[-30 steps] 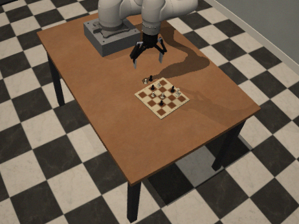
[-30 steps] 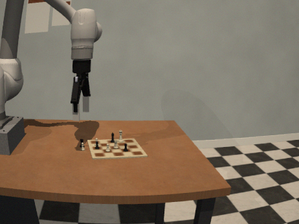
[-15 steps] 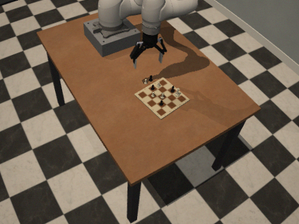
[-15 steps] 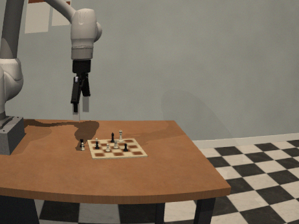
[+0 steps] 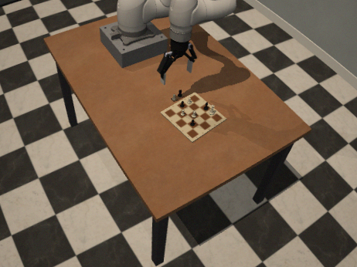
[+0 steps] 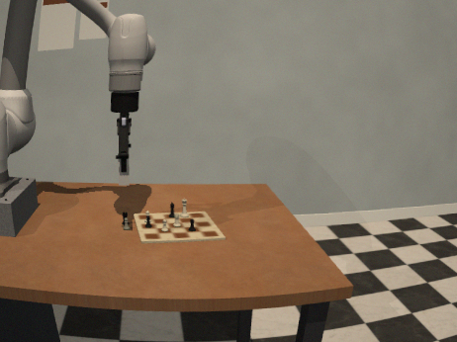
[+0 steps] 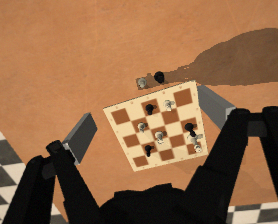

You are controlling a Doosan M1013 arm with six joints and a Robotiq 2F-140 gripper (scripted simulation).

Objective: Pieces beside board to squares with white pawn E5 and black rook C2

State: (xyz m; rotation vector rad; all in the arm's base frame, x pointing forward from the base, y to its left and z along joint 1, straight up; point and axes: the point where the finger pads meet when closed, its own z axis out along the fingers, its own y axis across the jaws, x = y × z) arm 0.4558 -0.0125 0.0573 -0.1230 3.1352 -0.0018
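Observation:
The chessboard [image 5: 170,113] [image 6: 210,233] [image 7: 121,116] lies on the brown table [image 5: 116,109] with several black and white pieces standing on it. Beside the board's far corner stand the white pawn [image 5: 175,97] [image 6: 127,225] [image 7: 142,83] and the black rook [image 5: 180,92] [image 6: 125,216] [image 7: 159,77], upright, close together and off the board. My gripper [image 5: 176,74] [image 6: 123,168] [image 7: 143,109] is open and empty. It hangs high above the table, pointing down, roughly over these two pieces and the board's far edge.
The robot's grey base block [image 5: 131,45] [image 6: 15,206] stands at the back of the table, behind the board. The arm's shadow [image 5: 224,74] falls across the table behind the board. The table edge runs well beyond the board's right side.

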